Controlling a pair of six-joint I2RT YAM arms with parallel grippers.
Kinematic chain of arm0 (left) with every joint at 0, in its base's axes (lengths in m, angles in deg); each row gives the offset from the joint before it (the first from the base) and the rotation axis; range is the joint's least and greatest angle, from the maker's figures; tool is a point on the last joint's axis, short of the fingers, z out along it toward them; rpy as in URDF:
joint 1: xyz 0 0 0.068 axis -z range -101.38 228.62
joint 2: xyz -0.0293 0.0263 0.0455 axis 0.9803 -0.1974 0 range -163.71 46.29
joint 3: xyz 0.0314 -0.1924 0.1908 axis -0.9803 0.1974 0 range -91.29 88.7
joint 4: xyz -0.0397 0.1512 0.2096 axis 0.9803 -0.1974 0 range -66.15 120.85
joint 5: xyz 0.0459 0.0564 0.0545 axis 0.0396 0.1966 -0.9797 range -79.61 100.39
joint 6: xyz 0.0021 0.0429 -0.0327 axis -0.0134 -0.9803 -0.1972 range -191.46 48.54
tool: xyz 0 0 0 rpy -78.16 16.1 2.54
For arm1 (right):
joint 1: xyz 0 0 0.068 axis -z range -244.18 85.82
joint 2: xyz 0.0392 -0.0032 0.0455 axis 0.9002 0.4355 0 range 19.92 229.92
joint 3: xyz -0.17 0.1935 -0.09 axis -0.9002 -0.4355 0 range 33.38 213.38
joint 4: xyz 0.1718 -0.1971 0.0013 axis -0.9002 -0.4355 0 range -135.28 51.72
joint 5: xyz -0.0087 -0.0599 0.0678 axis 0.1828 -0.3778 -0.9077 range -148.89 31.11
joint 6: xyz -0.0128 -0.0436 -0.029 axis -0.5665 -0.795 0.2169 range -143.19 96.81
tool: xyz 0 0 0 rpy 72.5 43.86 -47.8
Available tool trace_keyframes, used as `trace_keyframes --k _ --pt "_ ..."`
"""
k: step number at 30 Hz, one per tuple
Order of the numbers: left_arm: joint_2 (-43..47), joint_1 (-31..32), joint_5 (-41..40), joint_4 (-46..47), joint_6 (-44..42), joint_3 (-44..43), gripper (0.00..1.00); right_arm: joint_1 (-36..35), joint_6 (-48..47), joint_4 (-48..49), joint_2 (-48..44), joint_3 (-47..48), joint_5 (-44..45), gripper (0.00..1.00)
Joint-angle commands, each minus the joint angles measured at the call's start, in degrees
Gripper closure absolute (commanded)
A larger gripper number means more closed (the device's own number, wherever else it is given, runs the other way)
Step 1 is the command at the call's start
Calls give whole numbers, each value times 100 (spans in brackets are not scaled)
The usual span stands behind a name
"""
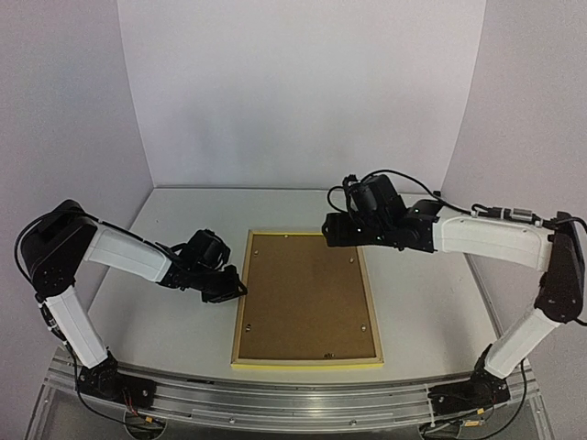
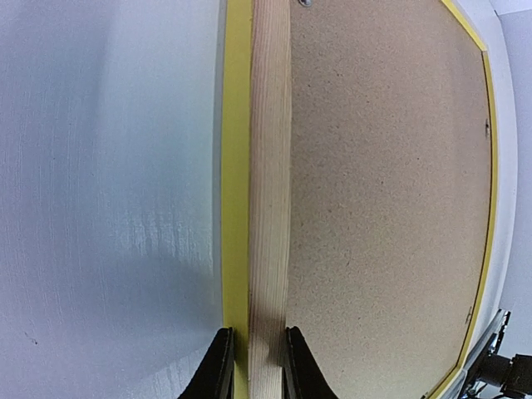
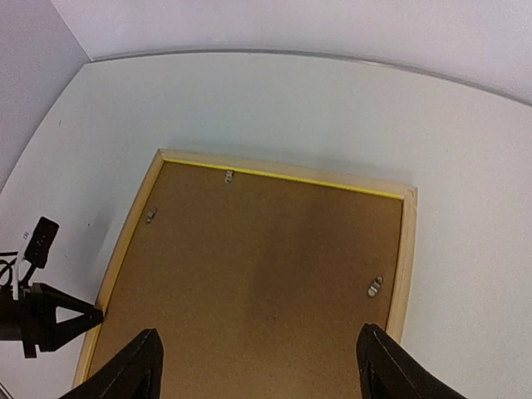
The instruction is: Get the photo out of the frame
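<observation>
The frame point(image 1: 240, 316) lies face down on the desk point(image 1: 165, 316), brown backing point(image 1: 307, 293) up. The left gripper point(image 2: 256, 357) has its jaws clamped on the frame's left rail. The right gripper point(image 3: 258, 332) hangs above the upper right corner, jaws spread wide.

Left gripper point(image 2: 256, 334), low, seemingly clamped

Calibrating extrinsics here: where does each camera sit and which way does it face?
Top external: above, behind the robot, looking down at the thin yellow picture frame; left arm, right arm show.
Left wrist: low, facing along that frame's rail; left tool grips it.
Right wrist: above, facing down at brown backing board; open right tool shows.
All share the frame.
</observation>
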Motion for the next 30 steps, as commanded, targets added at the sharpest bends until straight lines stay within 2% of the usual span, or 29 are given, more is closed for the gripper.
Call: trace_keyframes --k 1,2,4,5,7,8,12,18,19,21,24,28,30 --pt "26 73 181 -639 47 25 71 327 1069 -727 -531 -1124 -637 23" --pt "103 71 129 -704 -33 -54 61 370 1120 -759 -590 -1263 -908 24" --pt "326 76 36 -795 -174 -205 31 398 1142 -839 -523 -1481 -1293 25" --pt "436 77 11 -807 -250 -284 19 415 1162 -884 -443 -1550 -1346 26" --pt "643 80 -63 -831 -414 -453 4 495 1243 -950 -215 -1651 -1334 30" --pt "700 80 -156 -889 -500 -581 1 575 1352 -981 -117 -1683 -1336 33" --pt "608 45 -683 -1278 -746 -1179 0 712 1439 -983 186 -1791 -1283 36" --pt "314 -324 -509 -1224 -1000 -1532 0 934 1229 -951 749 -1776 -1440 44" --pt "275 -396 -490 -1221 -1048 -1579 0 1000 1143 -948 861 -1742 -1479 48" --pt "200 -560 -364 -1210 -1139 -1670 0 1192 959 -941 1104 -1602 -1786 65" --pt "113 -778 -216 -1200 -1256 -1817 0 1425 606 -953 1401 -1328 -2091 82" --pt "88 -929 -251 -1323 -1426 -2039 0 1837 -128 -1007 1604 -810 -2461 95" --pt "100 -977 -242 -1325 -1594 -2110 0 2129 -786 -1239 1755 -319 -3128 98"
